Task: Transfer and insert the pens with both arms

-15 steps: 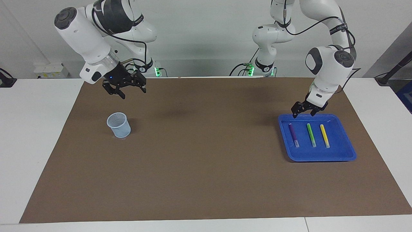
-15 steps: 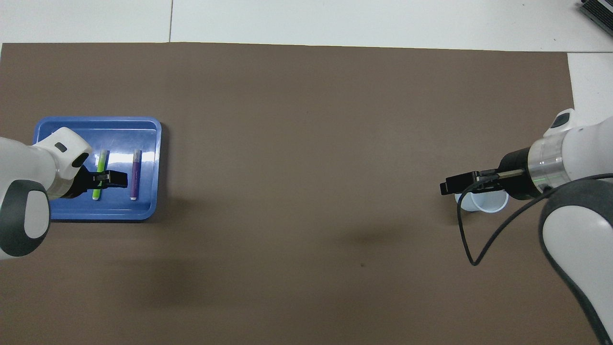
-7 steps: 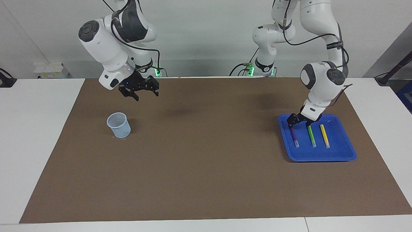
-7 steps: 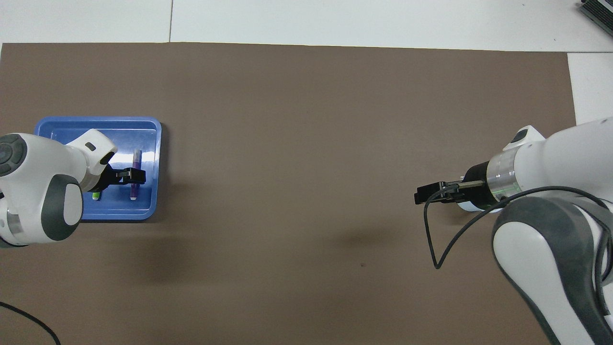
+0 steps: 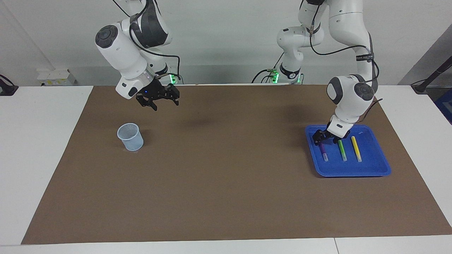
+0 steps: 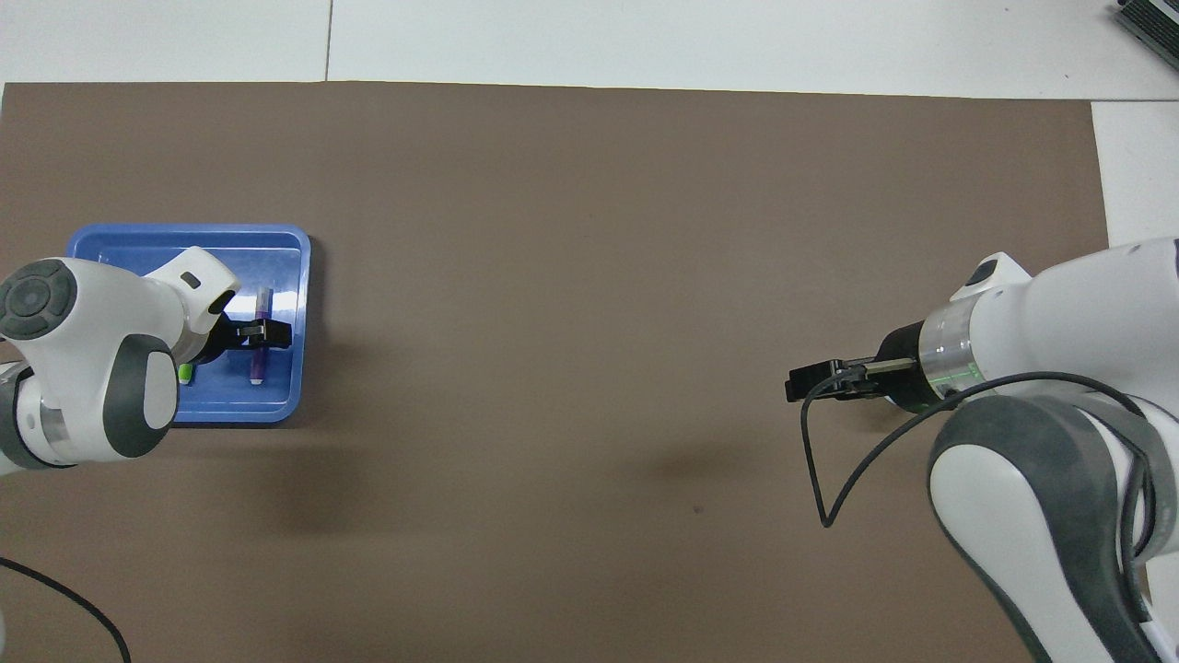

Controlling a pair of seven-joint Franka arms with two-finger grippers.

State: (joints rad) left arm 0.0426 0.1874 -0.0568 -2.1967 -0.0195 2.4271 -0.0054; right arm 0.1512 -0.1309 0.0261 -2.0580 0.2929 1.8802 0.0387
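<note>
Pens still in tray, first pick under way

Pens all lie in the blue tray (image 5: 374, 169) at the left arm's end of the brown mat (image 5: 226, 197): purple pen (image 5: 323, 151), green pen (image 5: 342, 151), yellow pen (image 5: 356, 149). None sits in the mesh cup (image 5: 130, 137), so no transfer or insertion looks done; all three remain.

Left gripper (image 5: 323, 138) is down in the tray at the purple pen's coloured end, fingers spread to either side of it, not yet clamped as far as I can tell. Likely step: closing on purple.

Right gripper (image 5: 159, 101) hangs released over bare mat, well apart from the tray and holding nothing; it waits.

Long axes: the three pens lie flat and roughly parallel, side by side in the tray. Each runs away from the robots, pale end farthest from them, coloured end nearest.
</note>
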